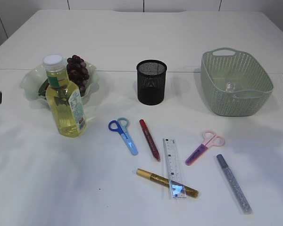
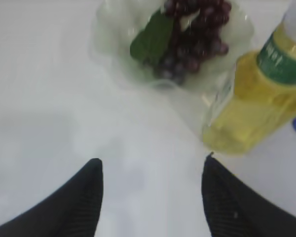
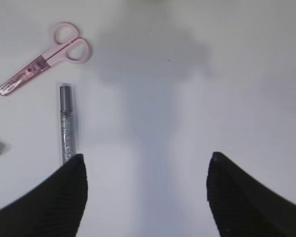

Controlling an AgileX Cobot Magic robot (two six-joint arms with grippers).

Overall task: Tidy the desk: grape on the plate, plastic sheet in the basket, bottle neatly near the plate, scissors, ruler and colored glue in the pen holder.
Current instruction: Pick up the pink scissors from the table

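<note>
Dark grapes [image 1: 78,70] [image 2: 195,34] lie on the pale green plate [image 1: 30,82] [image 2: 108,44]. A bottle [image 1: 66,101] [image 2: 259,103] of yellow liquid stands upright just right of the plate's front. Blue scissors [image 1: 123,134], a red glue pen [image 1: 149,139], a clear ruler [image 1: 173,165], a gold glue pen [image 1: 166,182], pink scissors [image 1: 205,147] [image 3: 44,59] and a silver glue pen [image 1: 233,182] [image 3: 66,123] lie flat in front of the black mesh pen holder [image 1: 151,81]. My left gripper [image 2: 152,159] is open over bare table near the plate. My right gripper [image 3: 147,156] is open, right of the silver pen.
The green basket [image 1: 236,101] stands at the right with a small clear shiny thing [image 1: 230,86] inside; I cannot tell whether that is the plastic sheet. The gold pen lies under the ruler's near end. Only dark arm edges show at both sides of the exterior view.
</note>
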